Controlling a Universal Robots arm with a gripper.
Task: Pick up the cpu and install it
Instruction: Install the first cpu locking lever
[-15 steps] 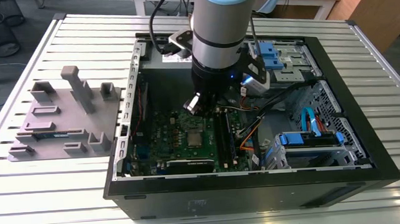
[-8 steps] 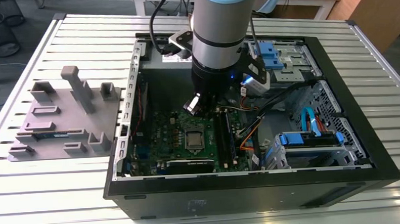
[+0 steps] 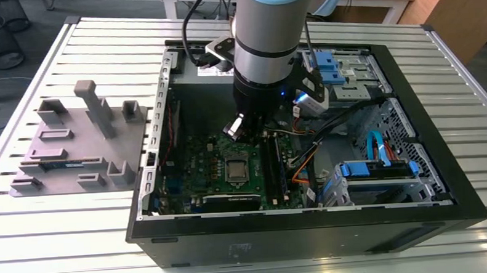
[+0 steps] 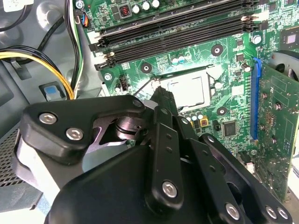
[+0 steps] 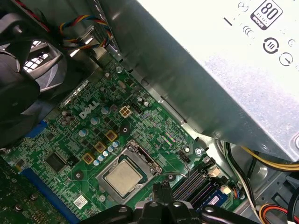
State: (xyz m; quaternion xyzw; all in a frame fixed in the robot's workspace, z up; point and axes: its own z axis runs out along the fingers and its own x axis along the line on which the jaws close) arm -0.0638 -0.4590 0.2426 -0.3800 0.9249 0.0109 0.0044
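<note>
The cpu [image 5: 122, 178], a small silver square, lies flat in the metal socket frame [image 5: 140, 156] on the green motherboard [image 5: 88, 135] inside the open computer case [image 3: 313, 232]. It also shows as a bright square cpu [image 4: 189, 91] in the second wrist view and as a pale cpu [image 3: 237, 169] in the exterior view. My gripper [image 5: 161, 187] hangs a little above the board, just beside the socket, with its black fingers together and nothing between them. In the second wrist view the gripper [image 4: 162, 95] ends at the socket's edge. In the exterior view the gripper [image 3: 236, 130] is above the socket.
Black memory slots [image 4: 177, 32] run beside the socket. The power supply [image 5: 224, 70], a fan [image 5: 18, 88] and yellow cables [image 4: 42, 60] crowd the case walls. A grey fixture [image 3: 76, 150] sits on the slatted table at the exterior view's left. Blue drive brackets [image 3: 377, 167] fill the right.
</note>
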